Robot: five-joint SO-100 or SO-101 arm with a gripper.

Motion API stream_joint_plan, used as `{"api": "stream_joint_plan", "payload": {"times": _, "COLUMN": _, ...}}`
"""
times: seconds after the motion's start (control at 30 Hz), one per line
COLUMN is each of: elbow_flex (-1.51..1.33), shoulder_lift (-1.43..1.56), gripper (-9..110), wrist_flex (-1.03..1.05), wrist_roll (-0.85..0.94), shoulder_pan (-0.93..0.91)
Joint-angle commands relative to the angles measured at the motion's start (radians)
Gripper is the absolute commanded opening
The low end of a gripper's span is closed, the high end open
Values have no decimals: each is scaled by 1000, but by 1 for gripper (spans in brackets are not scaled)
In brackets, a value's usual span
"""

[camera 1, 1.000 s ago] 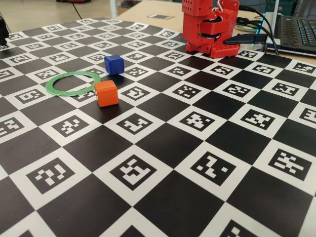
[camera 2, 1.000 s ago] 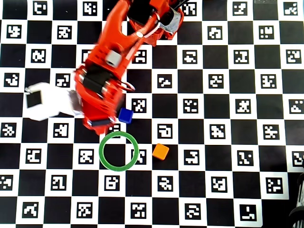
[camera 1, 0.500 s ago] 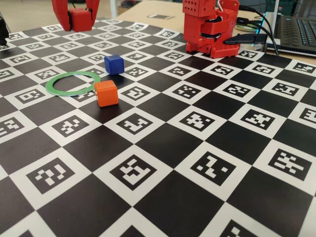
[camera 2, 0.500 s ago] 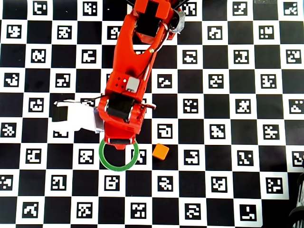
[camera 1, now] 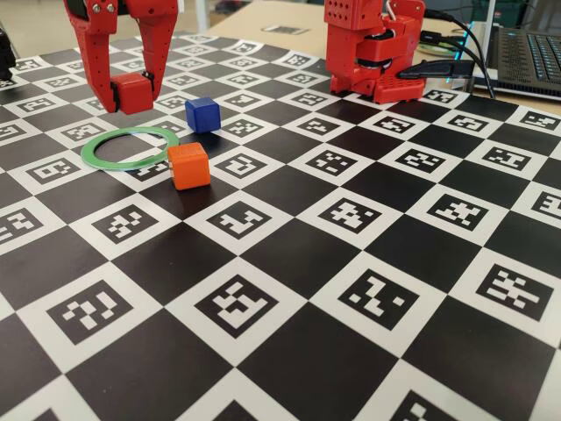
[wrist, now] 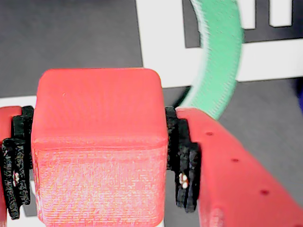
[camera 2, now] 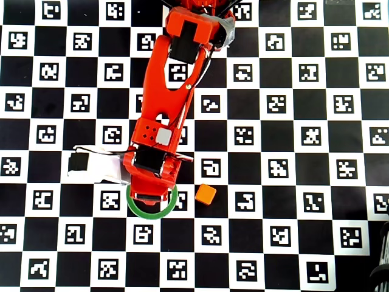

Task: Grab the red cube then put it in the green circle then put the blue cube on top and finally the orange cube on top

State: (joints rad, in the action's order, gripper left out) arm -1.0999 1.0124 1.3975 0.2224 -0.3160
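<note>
Gripper [camera 1: 130, 92] clamps red cube [camera 1: 131, 92]; overhead arm hides it

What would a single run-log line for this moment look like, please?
gripper: shut on red cube | position: above green circle, not released | blue cube, orange cube: on board, outside ring

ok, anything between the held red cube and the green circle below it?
Nothing. In the fixed view the red cube, clamped in the gripper, hangs above the green circle with only bare checkered board between.
</note>
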Motion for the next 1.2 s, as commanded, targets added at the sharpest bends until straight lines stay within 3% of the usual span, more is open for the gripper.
{"api": "stream_joint_plan", "payload": {"times": 0.0, "elbow_flex": 5, "shoulder_lift": 29, "gripper": 5, "wrist_flex": -34, "wrist_roll": -5, "shoulder_pan": 18}}
{"api": "stream_joint_plan", "payload": {"times": 1.0, "elbow_flex": 2, "shoulder_lift": -54, "gripper": 6, "wrist_flex": -98, "wrist_roll": 12, "shoulder_pan": -3}}
{"api": "stream_joint_plan", "payload": {"times": 1.17, "elbow_flex": -2, "shoulder_lift": -48, "gripper": 21, "wrist_flex": -97, "wrist_roll": -8, "shoulder_pan": -14}}
